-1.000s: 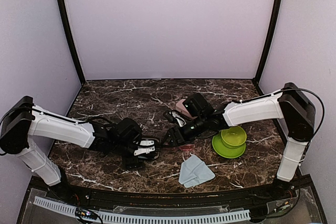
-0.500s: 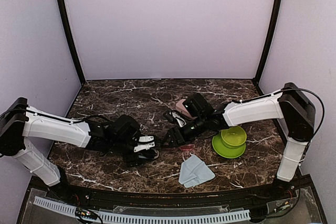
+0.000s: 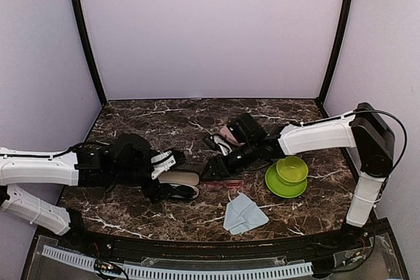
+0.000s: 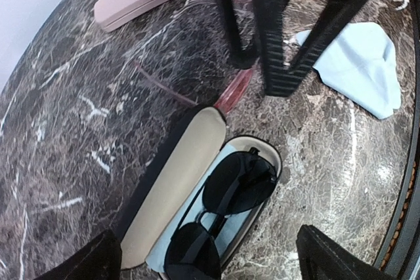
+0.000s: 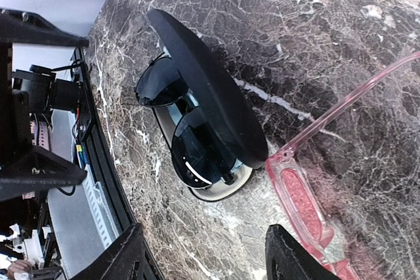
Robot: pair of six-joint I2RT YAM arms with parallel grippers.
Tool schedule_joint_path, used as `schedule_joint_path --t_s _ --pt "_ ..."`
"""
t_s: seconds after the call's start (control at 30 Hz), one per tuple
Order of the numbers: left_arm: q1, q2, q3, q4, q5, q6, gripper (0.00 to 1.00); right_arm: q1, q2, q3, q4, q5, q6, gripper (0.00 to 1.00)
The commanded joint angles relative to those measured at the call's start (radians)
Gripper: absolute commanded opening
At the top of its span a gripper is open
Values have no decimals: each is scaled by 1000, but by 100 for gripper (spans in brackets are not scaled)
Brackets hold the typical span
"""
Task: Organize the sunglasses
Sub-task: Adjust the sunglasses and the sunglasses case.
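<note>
The black sunglasses (image 4: pixel 223 206) lie folded on a light blue cloth inside an open black case (image 4: pixel 268 151), whose beige-lined lid (image 4: pixel 172 187) stands open. They also show in the right wrist view (image 5: pixel 191 137) and the top view (image 3: pixel 180 191). The red-pink sunglasses (image 5: pixel 303 196) lie on the table right beside the case, one temple stretched out; they also show in the top view (image 3: pixel 227 183). My left gripper (image 3: pixel 163 174) is open and empty, over the case. My right gripper (image 3: pixel 211 170) is open and empty, over the table between the case and the red-pink pair.
A shut pink case (image 3: pixel 230 133) lies at the back behind the right arm. A folded light blue cloth (image 3: pixel 243 214) lies near the front edge. A green bowl on a green plate stands at the right.
My left arm has moved up, away from the black case, whose open lid now shows its beige lining. The right gripper has barely moved.
</note>
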Motion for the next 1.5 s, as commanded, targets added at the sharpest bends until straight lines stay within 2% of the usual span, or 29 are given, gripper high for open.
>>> schedule_joint_path --t_s 0.0,0.27,0.4,0.6,0.8,1.23,1.47 --pt "13 -32 7 -140 -80 -260 95 45 -38 12 20 49 -7 63" --pt "30 -63 33 -318 -153 -773 97 147 -37 -19 46 179 34 63" --pt "62 -83 8 -360 -133 -909 99 188 -5 -26 47 231 65 69" --pt "161 -107 -60 -314 4 -935 99 207 54 20 32 286 98 73" --pt "223 -91 -104 -264 74 -907 99 208 104 48 30 299 101 73" --pt "244 -47 -103 -272 167 -850 95 207 168 99 27 299 105 70" --pt "243 -48 -125 -250 182 -860 89 208 188 117 20 293 103 68"
